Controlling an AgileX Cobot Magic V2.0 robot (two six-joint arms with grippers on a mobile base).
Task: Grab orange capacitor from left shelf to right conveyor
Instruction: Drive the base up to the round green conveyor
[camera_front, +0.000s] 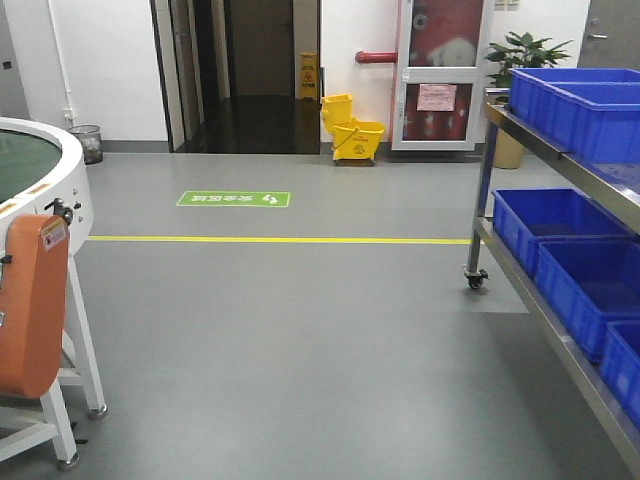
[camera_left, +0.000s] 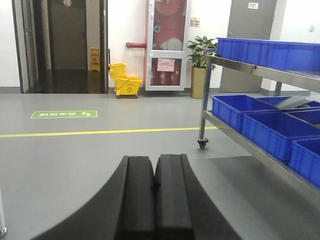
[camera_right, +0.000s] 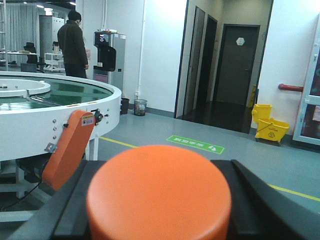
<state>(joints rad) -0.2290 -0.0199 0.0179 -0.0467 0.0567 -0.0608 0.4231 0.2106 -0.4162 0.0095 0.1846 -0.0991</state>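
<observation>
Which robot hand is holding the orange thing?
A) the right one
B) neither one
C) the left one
A: the orange capacitor sits gripped in the right gripper, while the left gripper is shut with nothing in it.

I see the orange capacitor (camera_right: 159, 192) close up on my right wrist view, smooth round end facing the lens, gripped between black fingers (camera_right: 260, 197), right shelf (camera_front: 556, 158) steel-railed with blue bins (camera_front: 548, 222), left conveyor (camera_right: 60, 117) round, white-rimmed, green-belted
</observation>
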